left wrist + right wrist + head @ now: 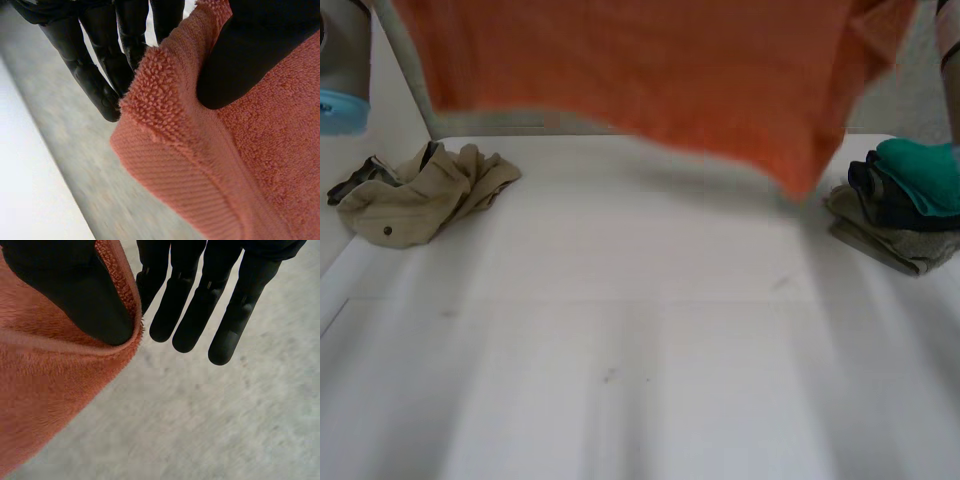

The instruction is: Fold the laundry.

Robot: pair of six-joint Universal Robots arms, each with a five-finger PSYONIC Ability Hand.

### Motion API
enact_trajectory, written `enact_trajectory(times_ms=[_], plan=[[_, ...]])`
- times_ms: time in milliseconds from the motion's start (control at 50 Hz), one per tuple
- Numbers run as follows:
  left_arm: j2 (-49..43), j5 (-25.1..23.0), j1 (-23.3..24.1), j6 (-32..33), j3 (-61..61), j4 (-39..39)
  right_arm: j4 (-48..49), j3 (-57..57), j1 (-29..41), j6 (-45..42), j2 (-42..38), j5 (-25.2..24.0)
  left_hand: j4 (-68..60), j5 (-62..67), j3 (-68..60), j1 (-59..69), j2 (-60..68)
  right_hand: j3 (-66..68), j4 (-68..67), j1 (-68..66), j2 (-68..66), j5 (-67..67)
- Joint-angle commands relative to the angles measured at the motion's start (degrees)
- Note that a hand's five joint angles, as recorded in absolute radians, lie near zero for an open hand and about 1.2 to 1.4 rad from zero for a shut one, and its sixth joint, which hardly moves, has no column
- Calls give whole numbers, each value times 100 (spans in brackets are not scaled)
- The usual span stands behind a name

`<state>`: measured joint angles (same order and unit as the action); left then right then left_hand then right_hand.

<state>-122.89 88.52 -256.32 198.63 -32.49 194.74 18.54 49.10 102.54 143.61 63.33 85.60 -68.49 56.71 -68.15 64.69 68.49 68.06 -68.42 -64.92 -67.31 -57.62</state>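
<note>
Head view, from the near edge outward: the white table lies bare across its front and middle. Farther back, toward the left side, sits a crumpled beige garment with a small dark button showing. On the right stands a folded stack: a teal cloth on top, a dark cloth under it, and an olive-grey towel at the bottom. Beyond these, an orange terry towel is held up and spread wide over the far part of the table. Its lower edge is blurred and dips lowest at the right, near the stack. The left arm's light-blue cap shows beside the towel's left edge.

In the left wrist view, the left hand presses its thumb onto the towel at a hemmed corner. Its straight fingers reach down behind the cloth, so the corner is pinched between them. In the right wrist view, the right hand sets its thumb on the towel's edge. The edge is nipped against the nearest of its straight fingers, and the rest hang free beside it.
</note>
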Motion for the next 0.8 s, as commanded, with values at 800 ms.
enact_trajectory(times_ms=[800], plan=[[-42, -397, -752, 835, -4441, -23, -2406, 2481, -278, 1739, -1332, 212, -1151, 1329, -1185, 1531, 1151, -1619, 1654, 1304, 1544, 1574]])
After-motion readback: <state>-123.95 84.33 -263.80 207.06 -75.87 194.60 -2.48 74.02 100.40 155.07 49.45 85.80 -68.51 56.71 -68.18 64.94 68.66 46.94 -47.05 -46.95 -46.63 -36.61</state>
